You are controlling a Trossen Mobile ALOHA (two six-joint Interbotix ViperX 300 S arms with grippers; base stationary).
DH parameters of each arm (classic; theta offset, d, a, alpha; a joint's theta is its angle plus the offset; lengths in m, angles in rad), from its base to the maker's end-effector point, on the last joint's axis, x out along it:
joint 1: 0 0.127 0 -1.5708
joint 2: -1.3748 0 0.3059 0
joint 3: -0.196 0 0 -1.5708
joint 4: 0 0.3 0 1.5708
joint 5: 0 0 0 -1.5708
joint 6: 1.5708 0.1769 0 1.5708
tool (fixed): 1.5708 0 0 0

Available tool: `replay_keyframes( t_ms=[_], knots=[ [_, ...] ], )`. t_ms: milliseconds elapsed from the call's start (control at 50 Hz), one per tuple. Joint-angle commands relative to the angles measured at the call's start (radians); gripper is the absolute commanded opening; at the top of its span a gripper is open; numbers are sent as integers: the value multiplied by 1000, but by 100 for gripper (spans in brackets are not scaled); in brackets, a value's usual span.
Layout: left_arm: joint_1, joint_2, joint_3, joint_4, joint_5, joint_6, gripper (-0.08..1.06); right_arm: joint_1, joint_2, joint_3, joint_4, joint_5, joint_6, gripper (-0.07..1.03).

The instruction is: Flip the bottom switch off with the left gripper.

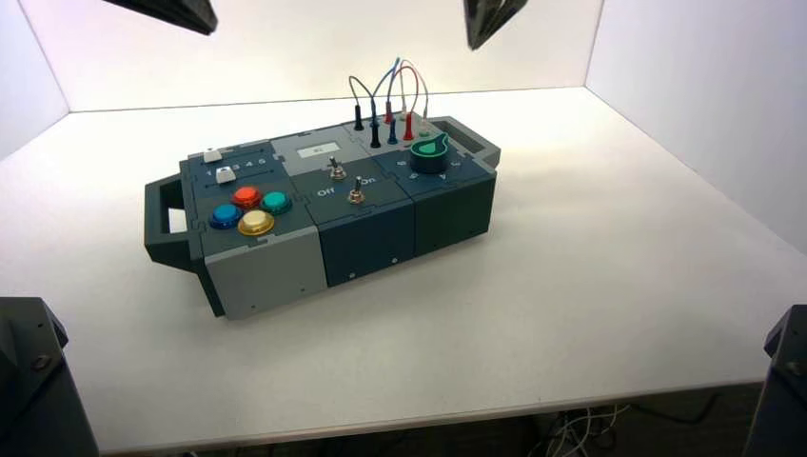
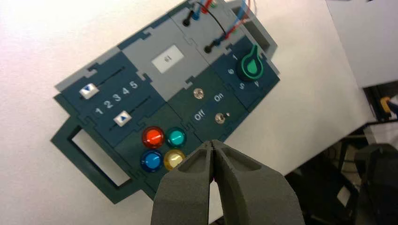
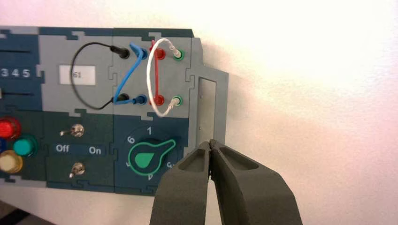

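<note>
Left wrist view: L gripper (image 2: 212,141) at bottom centre of frame, fingers shut together, nothing btwn them. Target = bottom switch, small silver metal toggle (image 2: 219,118) on the dark green panel (image 2: 185,104) of the long grey-and-dark box (image 2: 136,50); it sits just above the tips in frame, a bit R, not touched.

Key relation: throw line. White "Off" lettering (image 2: 200,115) is lower L of white "On" lettering (image 2: 218,97), so the throw prob. runs along the box's long axis, lower L to upper R of frame. Push to off = toward lower L, i.e. tips need to get to the "On" side of the lever first, then sweep back.

High view: L gripper at upper L edge, box mid-L on the white surface (image 1: 590,305), switch near frame centre, so below & R of the L fingers. R gripper (image 1: 488,21) at upper edge, R of centre; its tips look abt as near in frame, but task wants L. R fingers also shut, empty; no job for it, I'd say.

Risk: clipping the round yellow button (image 2: 173,159) nearby w/ a low approach.
</note>
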Motion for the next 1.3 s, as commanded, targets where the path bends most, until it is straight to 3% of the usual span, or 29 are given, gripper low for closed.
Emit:
replay_keyframes(
  t_ms=[20,480,700,980,1300],
  knots=[
    [-34,11,-11,-2,-26,2,-3,3,-101,26,8,-26,5,-2],
    [-126,143,-14,-2,-130,12,-3,34,-282,158,51,-32,0,-2],
    [-202,259,-55,-2,-172,29,-3,40,-321,209,67,-43,5,-2],
    [-261,426,-133,-2,-184,60,-3,57,-334,239,91,-43,5,-2],
    [-267,528,-163,2,-190,103,-3,117,-285,245,127,-55,6,-2]
  ],
)
